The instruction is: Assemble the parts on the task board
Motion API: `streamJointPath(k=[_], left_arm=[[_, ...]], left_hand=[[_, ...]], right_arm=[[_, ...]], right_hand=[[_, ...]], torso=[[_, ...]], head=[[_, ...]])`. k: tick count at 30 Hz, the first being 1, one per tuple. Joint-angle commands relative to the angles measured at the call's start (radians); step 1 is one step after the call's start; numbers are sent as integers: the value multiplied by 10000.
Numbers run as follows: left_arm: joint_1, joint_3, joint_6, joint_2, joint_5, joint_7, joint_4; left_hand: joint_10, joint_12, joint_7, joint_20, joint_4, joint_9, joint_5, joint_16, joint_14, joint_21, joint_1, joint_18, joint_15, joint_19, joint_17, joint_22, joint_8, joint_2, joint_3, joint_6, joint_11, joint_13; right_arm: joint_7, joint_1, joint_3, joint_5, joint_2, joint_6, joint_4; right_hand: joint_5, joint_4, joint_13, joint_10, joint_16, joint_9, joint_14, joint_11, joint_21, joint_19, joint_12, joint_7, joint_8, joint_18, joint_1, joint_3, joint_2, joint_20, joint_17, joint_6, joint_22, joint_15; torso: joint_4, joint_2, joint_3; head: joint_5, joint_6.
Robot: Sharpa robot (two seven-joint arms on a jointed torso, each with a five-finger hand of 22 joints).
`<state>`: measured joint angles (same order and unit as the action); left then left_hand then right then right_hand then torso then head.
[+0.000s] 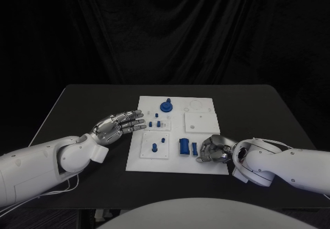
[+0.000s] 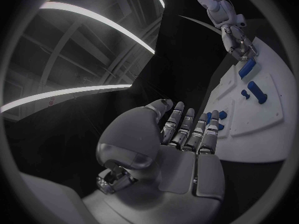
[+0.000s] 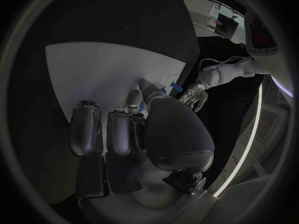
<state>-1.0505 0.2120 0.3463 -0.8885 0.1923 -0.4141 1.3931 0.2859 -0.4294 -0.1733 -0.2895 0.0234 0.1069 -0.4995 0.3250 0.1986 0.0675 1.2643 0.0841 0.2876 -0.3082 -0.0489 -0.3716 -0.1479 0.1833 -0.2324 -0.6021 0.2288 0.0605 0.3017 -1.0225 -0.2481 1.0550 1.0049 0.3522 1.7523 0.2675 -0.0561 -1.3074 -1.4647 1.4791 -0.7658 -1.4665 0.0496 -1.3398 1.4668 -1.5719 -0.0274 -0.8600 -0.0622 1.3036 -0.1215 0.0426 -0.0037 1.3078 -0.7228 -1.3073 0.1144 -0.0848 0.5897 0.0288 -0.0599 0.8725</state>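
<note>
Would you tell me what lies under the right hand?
The right hand hovers over the white board, beside a blue part. Whatever is beneath its palm is covered.

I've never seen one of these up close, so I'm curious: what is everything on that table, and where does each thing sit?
Table: one, black, under everything.
Task board: one, white, mid-table.
Round part: one, blue, board's far middle.
Small parts: several, blue, board's left middle, by the left hand's fingertips.
Long part: one, blue, near-left panel.
Block part: one, blue, near middle of the board, beside the right hand.
Left hand: silver, fingers apart, at the board's left edge.
Right hand: silver, over the board's near right; grip unclear.
</note>
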Motion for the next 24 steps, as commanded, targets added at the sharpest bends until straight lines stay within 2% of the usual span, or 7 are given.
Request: streamJointPath(k=[1, 14, 17, 19, 21, 23, 24], left_arm=[[21, -10, 94, -17, 7, -228, 51], [-1, -12, -636, -447, -18, -1243, 556], [-57, -13, -962, -528, -36, -1658, 703], [-112, -13, -1153, -555, -44, -1911, 774], [-218, -14, -1373, -562, -77, -2233, 846], [-298, -14, -1546, -541, -171, -2493, 877], [-333, -14, -1632, -515, -248, -2642, 878]], left_hand=[[23, 19, -228, -14, -16, -1, -25, 1, -8, 13, -93, -119, -3, -49, 1, 4, -32, 1, -63, 5, -31, 4], [247, -137, -301, -21, -184, 41, -178, 299, 232, 94, -30, -133, 20, -242, -39, -71, -163, -111, -328, -262, 218, 25], [282, -147, -321, -19, -232, 42, -291, 263, 198, 95, -13, -131, 12, -226, -28, -29, -179, -137, -404, -289, 250, 23], [278, -127, -345, 0, -258, 41, -350, 140, 68, 46, -10, -99, -64, -85, -5, 99, -193, -162, -465, -312, 312, 16], [224, -59, -358, 23, -217, 36, -352, -13, -101, -22, -61, -29, -165, 82, 15, 225, -200, -194, -498, -319, 306, 3], [153, 16, -338, 57, -171, 30, -352, -184, -279, -93, -93, 40, -268, 266, 35, 359, -198, -211, -516, -311, 270, -8], [-38, 214, -312, 112, -41, 12, -339, -459, -559, -171, -172, 160, -446, 528, 66, 539, -173, -250, -487, -250, 149, -36]], right_arm=[[-85, 30, -7, 190, 85, -70, 107], [-1455, -372, 16, -365, 809, 1306, 777], [-2435, -694, 15, -1231, 849, 1799, 721], [-3182, -871, 13, -1996, 824, 1986, 631], [-4321, -1062, 9, -3152, 730, 2024, 429], [-5177, -1159, 6, -3995, 620, 1939, 211], [-5605, -1196, 5, -4417, 555, 1816, 78]], right_hand=[[54, 72, -2634, -1061, -36, -91, -681, -86, 99, 264, 11, -28, -132, 44, 6, 38, 52, 81, 611, 154, -1852, -106], [-764, -506, -2634, -1061, -112, -314, -650, -102, 240, 219, 11, -21, -684, 13, -795, 694, 46, 138, 461, 317, -1818, -137], [-553, -959, -2634, -1061, -1012, -155, -147, -112, 1749, -388, 11, -21, -668, -295, -871, 957, -135, 177, -1107, 338, -1340, -177], [56, -1311, -1453, 62, -2095, 227, 689, -267, 3706, -1327, 560, -198, -271, -644, -740, 940, -349, 304, -2765, 543, -708, -378], [1204, -1899, 1197, 3178, -4256, 1174, 3056, -776, 7411, -3538, 2175, -615, 552, -1093, -239, 684, -544, 750, -5818, 767, 535, -831], [1542, -2265, 4094, 7198, -5186, 1877, 4975, -1205, 8425, -4590, 4224, -1040, 988, -1008, 26, 466, -546, 1156, -6814, 958, 972, -1378], [1590, -2295, 4520, 7867, -5500, 2122, 5617, -1403, 8874, -5023, 4738, -1198, 1163, -943, -14, 421, -553, 1323, -7006, 1124, 1209, -1600]], torso=[[2, -3, 0], [1, -57, -9], [13, -111, -19], [19, -148, -23], [32, -237, -36], [71, -327, -55], [114, -419, -68]], head=[[26, 2], [37, 2], [26, 2], [37, 2], [33, 2], [53, 2], [97, 2]])
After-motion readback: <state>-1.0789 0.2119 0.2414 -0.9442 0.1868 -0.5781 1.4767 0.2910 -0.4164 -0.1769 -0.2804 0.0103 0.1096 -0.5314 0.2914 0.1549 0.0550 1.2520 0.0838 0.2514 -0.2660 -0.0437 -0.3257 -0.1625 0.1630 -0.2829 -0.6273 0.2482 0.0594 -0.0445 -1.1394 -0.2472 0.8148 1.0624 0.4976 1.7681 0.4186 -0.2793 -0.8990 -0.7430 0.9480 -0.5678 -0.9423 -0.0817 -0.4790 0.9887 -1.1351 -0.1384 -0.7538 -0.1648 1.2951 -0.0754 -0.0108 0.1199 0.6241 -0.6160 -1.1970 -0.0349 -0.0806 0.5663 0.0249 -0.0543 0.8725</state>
